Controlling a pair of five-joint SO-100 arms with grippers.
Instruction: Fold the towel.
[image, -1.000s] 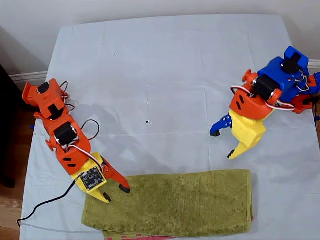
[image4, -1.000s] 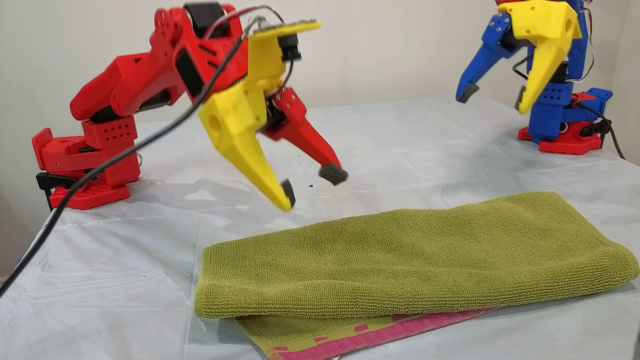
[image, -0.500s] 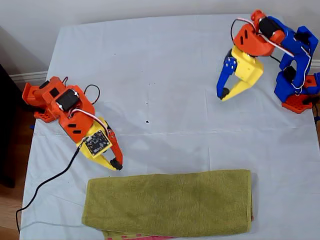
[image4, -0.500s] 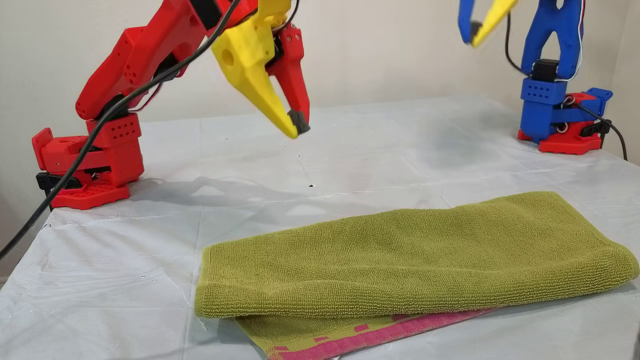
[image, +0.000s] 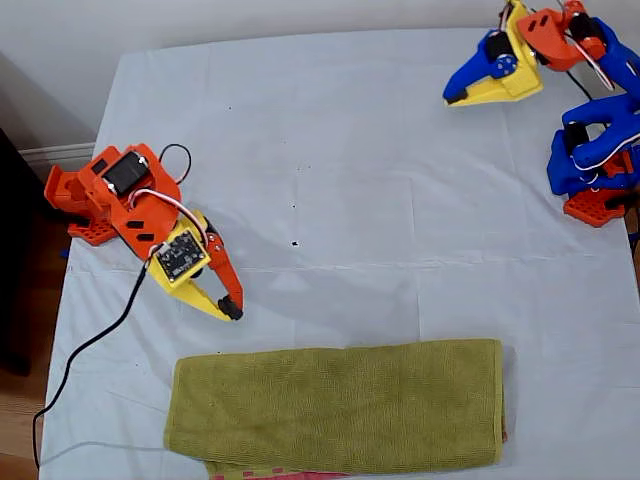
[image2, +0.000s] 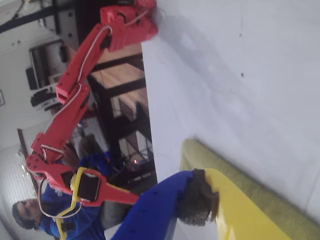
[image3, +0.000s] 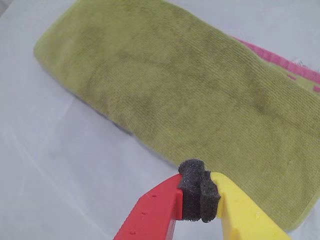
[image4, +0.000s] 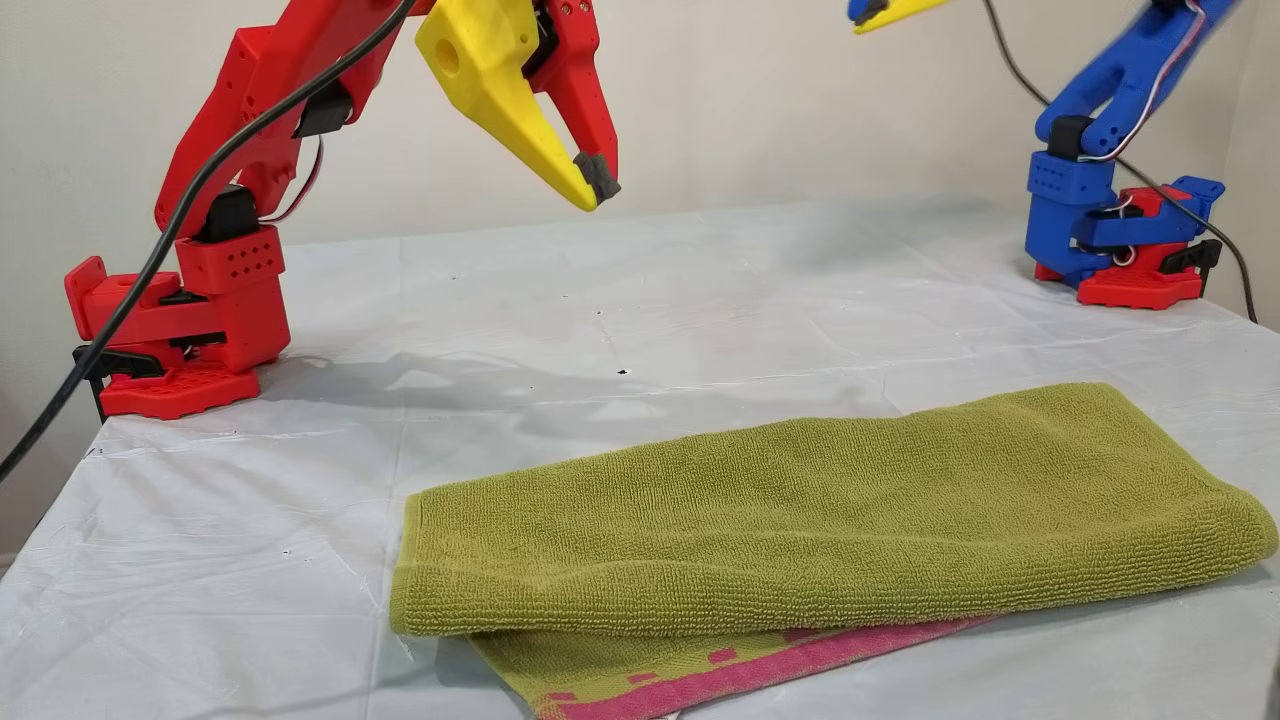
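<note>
**Mia:** Where is the towel (image: 335, 405)?

**Ben:** It lies flat on the white table sheet (image: 330, 150), along the bottom edge of the exterior view. It looks folded over once. A pink edge pokes out from under the green top part.

**Mia:** Which way does it run?

**Ben:** Its long side goes from the exterior view's left to the exterior view's right. The two short ends are far apart.

**Mia:** Which arm is closer?

**Ben:** The red one, with the second gripper (image: 232, 312). It hangs in the air near the towel's end on the exterior view's left, not touching it. Its own camera looks down on the green cloth.

**Mia:** Is it holding anything?

**Ben:** No. Its two dark pads (image3: 192, 192) are pressed together with nothing between them.

**Mia:** And the blue arm?

**Ben:** The first gripper (image: 455, 99) is high up at the exterior view's top right, well apart from the towel. Its jaws look pressed together too, and they hold nothing.

**Mia:** What comes next?

**Ben:** I think one short end has to go over to the other. The red arm would need to open, come down and pinch its end.

**Mia:** Any box or bowl?

**Ben:** None that I can see.
</note>
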